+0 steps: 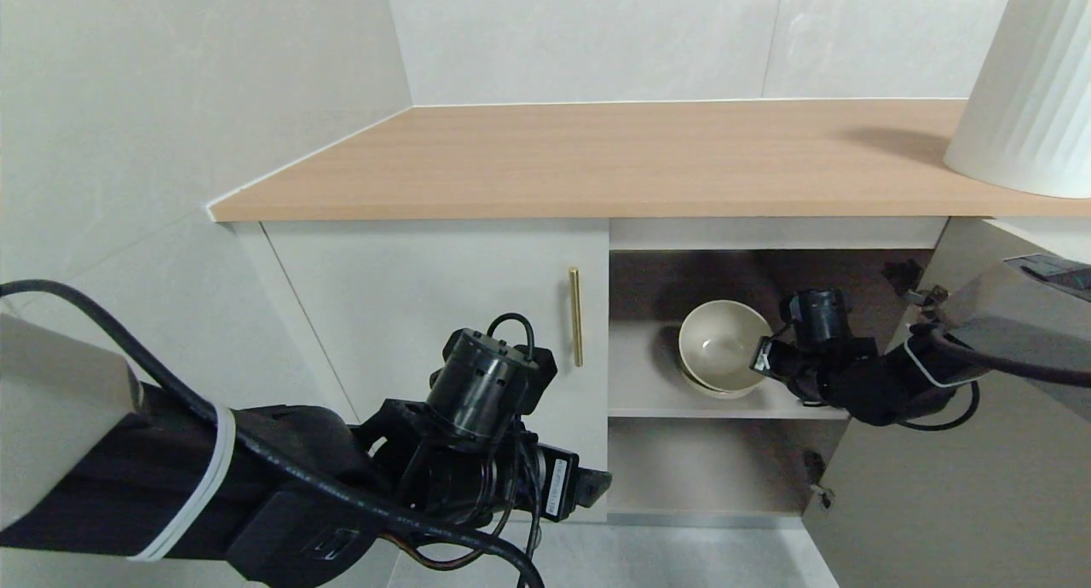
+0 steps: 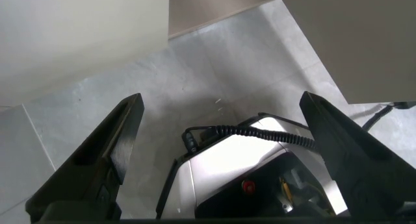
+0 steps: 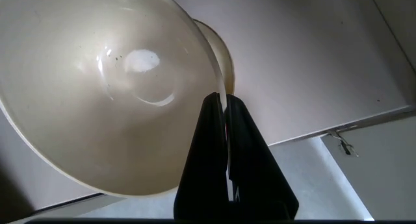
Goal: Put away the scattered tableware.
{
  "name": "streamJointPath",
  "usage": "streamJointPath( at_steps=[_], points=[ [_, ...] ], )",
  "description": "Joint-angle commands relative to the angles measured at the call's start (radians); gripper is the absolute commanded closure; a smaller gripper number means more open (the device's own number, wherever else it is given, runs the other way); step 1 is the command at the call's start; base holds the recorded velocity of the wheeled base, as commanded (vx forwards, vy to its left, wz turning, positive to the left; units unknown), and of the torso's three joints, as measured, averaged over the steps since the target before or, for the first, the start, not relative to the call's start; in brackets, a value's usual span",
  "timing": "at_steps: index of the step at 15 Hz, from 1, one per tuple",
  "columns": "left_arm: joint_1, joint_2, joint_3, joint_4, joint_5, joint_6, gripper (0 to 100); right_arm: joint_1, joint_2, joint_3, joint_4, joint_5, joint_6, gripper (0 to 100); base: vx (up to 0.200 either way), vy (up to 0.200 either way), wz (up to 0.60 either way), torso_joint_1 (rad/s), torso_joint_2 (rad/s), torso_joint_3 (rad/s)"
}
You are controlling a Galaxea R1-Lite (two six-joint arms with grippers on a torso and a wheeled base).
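Glossy cream bowl (image 1: 720, 343), rim pinched by right fingers (image 3: 208, 152), maybe atop second bowl (image 1: 716, 393); left fingers (image 2: 104, 159) wide, empty.

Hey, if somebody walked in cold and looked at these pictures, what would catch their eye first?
First, the cream bowl, tilted above a second dish on the upper shelf of the open cabinet, with the right gripper pinching its rim. Then the left gripper, open, low before the closed door, and a white ribbed object at the right end of the wooden countertop.
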Motion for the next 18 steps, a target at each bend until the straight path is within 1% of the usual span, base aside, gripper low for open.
streamJointPath(
  at_steps=[1,8,9,16,18],
  points=[
    [0.0,0.003,0.0,-0.001,0.0,0.0,0,0.0,0.024,-0.008,0.0,-0.001,0.0,100,0.0,0.0,0.0,0.0,0.0,0.0],
    [0.0,0.005,0.0,-0.001,0.0,0.0,0,0.0,0.039,-0.026,0.003,-0.003,0.0,100,0.0,0.0,0.0,0.0,0.0,0.0],
    [0.0,0.005,0.0,-0.001,0.0,0.0,0,0.002,0.042,-0.036,0.004,-0.004,0.0,0,0.0,0.0,0.0,0.0,0.0,0.0],
    [0.0,-0.005,0.0,-0.001,0.002,0.0,0,0.004,0.032,-0.026,0.012,-0.003,0.0,0,0.0,0.0,0.0,0.0,0.0,0.0],
    [0.023,-0.055,-0.001,0.0,0.023,0.003,0,0.005,0.005,-0.011,0.023,-0.001,-0.002,0,0.0,0.0,0.0,0.0,0.0,0.0]
  ],
)
